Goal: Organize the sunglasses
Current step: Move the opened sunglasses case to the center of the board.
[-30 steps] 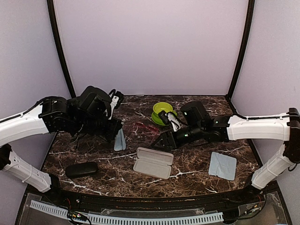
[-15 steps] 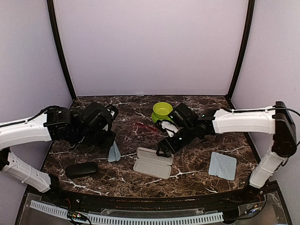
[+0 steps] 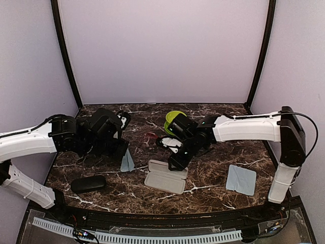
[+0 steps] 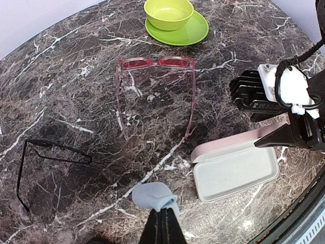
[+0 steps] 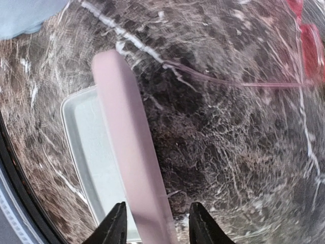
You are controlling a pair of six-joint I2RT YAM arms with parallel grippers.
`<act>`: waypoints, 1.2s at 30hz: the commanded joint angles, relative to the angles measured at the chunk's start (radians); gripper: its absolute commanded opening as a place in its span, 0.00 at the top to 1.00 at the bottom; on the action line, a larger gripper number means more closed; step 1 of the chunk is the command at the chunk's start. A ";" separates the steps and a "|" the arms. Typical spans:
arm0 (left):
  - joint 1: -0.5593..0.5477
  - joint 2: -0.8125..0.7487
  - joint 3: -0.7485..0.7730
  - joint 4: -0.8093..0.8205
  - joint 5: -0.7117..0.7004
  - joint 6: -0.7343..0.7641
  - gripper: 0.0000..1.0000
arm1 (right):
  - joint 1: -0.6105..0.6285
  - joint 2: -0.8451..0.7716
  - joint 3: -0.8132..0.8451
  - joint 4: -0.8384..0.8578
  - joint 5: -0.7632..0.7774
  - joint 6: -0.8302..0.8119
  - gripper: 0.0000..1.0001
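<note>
**Both pairs outside their cases; pink case standing open**

*Top external view.* The left gripper [image 3: 125, 153] is pinching a blue cloth [image 3: 127, 163] in closed jaws, well above the marble surface [image 3: 213, 168]. The right gripper [image 3: 175, 161] is reaching down at the far edge of the open pink case [image 3: 166, 178]. A black case [image 3: 88, 183] is lying shut at the front left. A second cloth [image 3: 240, 179] is lying at the right.

*Left wrist view.* The red sunglasses [image 4: 155, 63] are lying unfolded on the surface between the green bowl [image 4: 169, 12] and the pink case. The black sunglasses [image 4: 56, 147] are lying well apart to their left.

*Right wrist view.* The right jaws are standing open astride the upright lid [image 5: 127, 127] of the pink case, with a gap showing on either side.

*Progress.* The task appears to be at an early stage. One case is open, but both pairs are waiting to be stowed and the lids closed.
</note>
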State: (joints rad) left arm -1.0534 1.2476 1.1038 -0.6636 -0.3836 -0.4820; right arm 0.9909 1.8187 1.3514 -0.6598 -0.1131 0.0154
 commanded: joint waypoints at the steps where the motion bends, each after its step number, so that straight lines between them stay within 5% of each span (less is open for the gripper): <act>1: 0.014 0.008 -0.005 0.028 0.018 0.028 1.00 | 0.017 0.042 0.053 -0.061 0.034 -0.074 0.64; 19: 0.036 0.053 0.000 0.095 0.076 0.070 1.00 | 0.015 -0.001 0.109 -0.109 0.175 -0.143 0.91; 36: 0.036 0.065 -0.018 0.126 0.108 0.066 1.00 | -0.066 0.037 0.172 -0.113 0.347 -0.352 0.99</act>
State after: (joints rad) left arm -1.0229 1.3155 1.1038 -0.5514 -0.2840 -0.4221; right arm 0.9352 1.8618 1.4876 -0.7830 0.1612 -0.2722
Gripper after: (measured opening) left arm 0.014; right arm 0.123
